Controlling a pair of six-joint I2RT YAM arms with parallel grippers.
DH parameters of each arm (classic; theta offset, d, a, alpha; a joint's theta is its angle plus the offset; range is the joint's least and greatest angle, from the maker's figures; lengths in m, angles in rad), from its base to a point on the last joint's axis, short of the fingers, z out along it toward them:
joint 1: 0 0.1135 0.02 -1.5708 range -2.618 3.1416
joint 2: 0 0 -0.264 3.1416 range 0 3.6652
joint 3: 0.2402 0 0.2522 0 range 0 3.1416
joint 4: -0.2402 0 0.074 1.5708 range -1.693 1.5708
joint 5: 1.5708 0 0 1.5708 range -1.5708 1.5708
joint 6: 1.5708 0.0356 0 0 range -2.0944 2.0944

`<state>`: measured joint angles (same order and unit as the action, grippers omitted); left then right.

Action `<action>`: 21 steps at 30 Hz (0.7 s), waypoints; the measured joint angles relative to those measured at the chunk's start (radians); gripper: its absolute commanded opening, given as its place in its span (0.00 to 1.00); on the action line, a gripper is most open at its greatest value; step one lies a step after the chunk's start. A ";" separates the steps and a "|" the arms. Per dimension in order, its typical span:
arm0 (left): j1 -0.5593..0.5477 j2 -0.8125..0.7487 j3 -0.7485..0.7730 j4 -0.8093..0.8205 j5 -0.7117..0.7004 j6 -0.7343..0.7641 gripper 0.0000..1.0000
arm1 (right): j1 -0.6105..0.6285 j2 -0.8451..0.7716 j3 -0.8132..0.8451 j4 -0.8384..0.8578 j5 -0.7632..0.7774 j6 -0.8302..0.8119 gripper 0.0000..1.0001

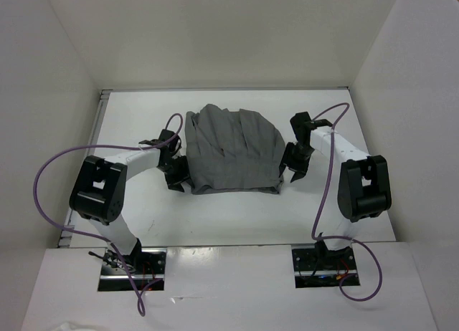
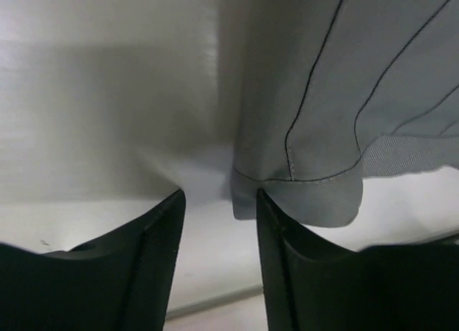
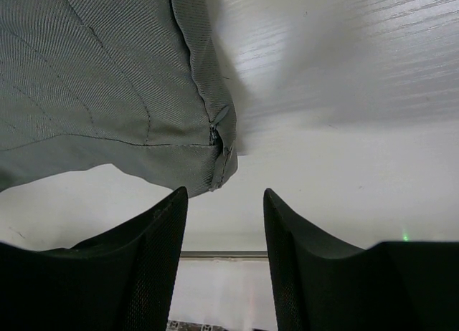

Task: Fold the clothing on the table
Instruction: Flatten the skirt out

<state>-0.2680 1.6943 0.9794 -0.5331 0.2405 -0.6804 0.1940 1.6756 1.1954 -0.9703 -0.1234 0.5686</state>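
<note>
Clothing (image 1: 233,150) lies mid-table (image 1: 215,216). L end effector (image 2: 219,195) & R end effector (image 3: 224,191) both released, empty, beside its near corners. Step: lining up corner grasp. Next: pinch both corners, lift evenly.

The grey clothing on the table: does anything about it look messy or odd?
Nothing torn or spilled. The clothing lies untidily on the table: its far edge bulges in a rumpled curve with long creases, while the near edge runs straight.
</note>
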 measured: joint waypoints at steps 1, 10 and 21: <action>-0.002 0.014 0.000 0.004 0.002 -0.003 0.50 | 0.000 -0.001 0.000 0.000 0.000 0.003 0.52; -0.040 0.077 0.051 0.018 0.062 -0.005 0.49 | 0.000 -0.018 -0.034 0.013 0.002 0.019 0.52; -0.076 0.122 0.074 0.041 0.106 -0.008 0.25 | 0.000 0.022 -0.078 0.082 -0.055 0.019 0.53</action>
<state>-0.3443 1.8160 1.0531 -0.4923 0.3462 -0.6888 0.1940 1.6974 1.1172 -0.8886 -0.1780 0.5877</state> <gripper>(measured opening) 0.298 0.533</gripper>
